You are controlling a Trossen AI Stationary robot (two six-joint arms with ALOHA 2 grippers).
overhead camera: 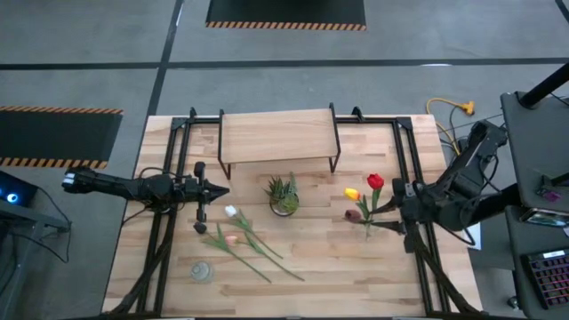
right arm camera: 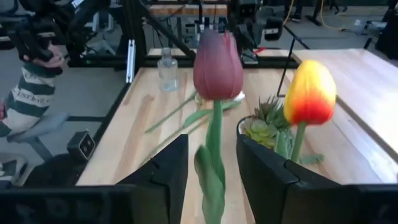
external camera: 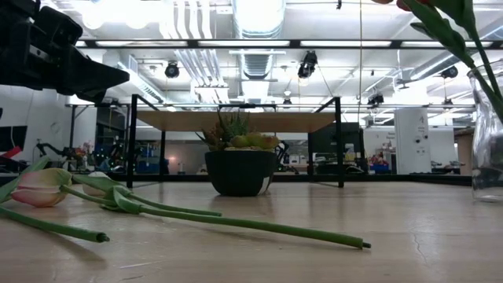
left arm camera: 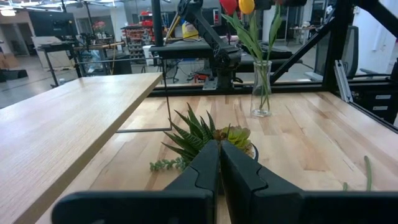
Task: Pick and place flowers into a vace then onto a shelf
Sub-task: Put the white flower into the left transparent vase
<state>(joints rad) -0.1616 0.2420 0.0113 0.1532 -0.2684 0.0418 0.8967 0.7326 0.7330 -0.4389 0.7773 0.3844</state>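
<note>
A clear glass vase (left arm camera: 261, 87) stands right of the table's middle with a red (overhead camera: 375, 181), a yellow (overhead camera: 352, 193) and a maroon tulip (right arm camera: 217, 65) in it, stems down. My right gripper (right arm camera: 211, 137) is open just above the vase. Its fingers stand on either side of the maroon tulip's stem without touching it. A white tulip (overhead camera: 231, 212) and a pink tulip (external camera: 39, 187) lie flat on the table at the near left. My left gripper (left arm camera: 219, 149) waits shut and level at the left, pointing at the potted plant. The shelf (overhead camera: 277, 138) stands at the far middle.
A small spiky potted plant (overhead camera: 283, 196) sits in front of the shelf, between the two grippers. A second small glass vessel (overhead camera: 202, 270) stands near the front left. Black frame rails (overhead camera: 169, 222) run along both sides of the table. A person sits beyond the table's edge (right arm camera: 31, 93).
</note>
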